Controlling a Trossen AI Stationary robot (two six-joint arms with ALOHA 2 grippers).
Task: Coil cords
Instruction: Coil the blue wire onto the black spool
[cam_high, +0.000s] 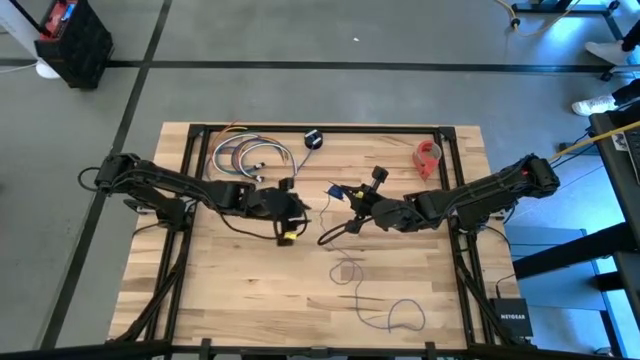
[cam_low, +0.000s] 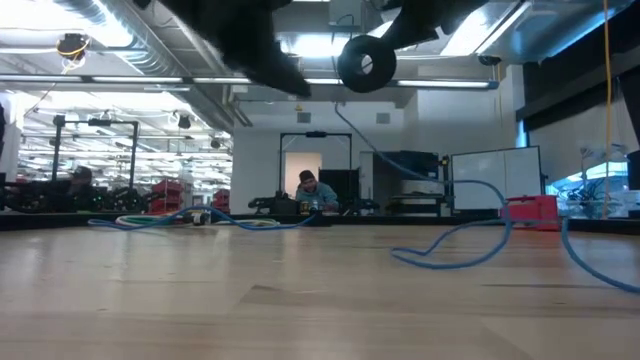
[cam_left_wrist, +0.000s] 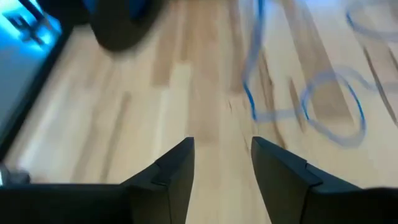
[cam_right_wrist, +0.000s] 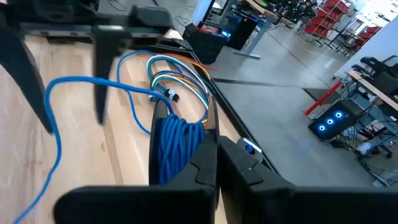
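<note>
Near the middle of the table (cam_high: 230, 290): left gripper (cam_left_wrist: 222, 146), jaws apart, nothing between them, only bare wood below. Just beside it, coming in from the right: right gripper (cam_right_wrist: 217, 152), jaws together, clamped on a bunch of the thin cord (cam_right_wrist: 177, 143) wound in tight loops. More of that cord trailing off the bunch, down onto the wood, lying loose toward the near edge and ending in a curl there. Small black round spool (cam_low: 366, 63) up in the air under the arms, cord hanging from it down to the table. At the far edge, well apart from both grippers: a ring of thicker cables (cam_high: 250, 155) in many colours. Far right corner: a small red thing (cam_high: 428, 157).
</note>
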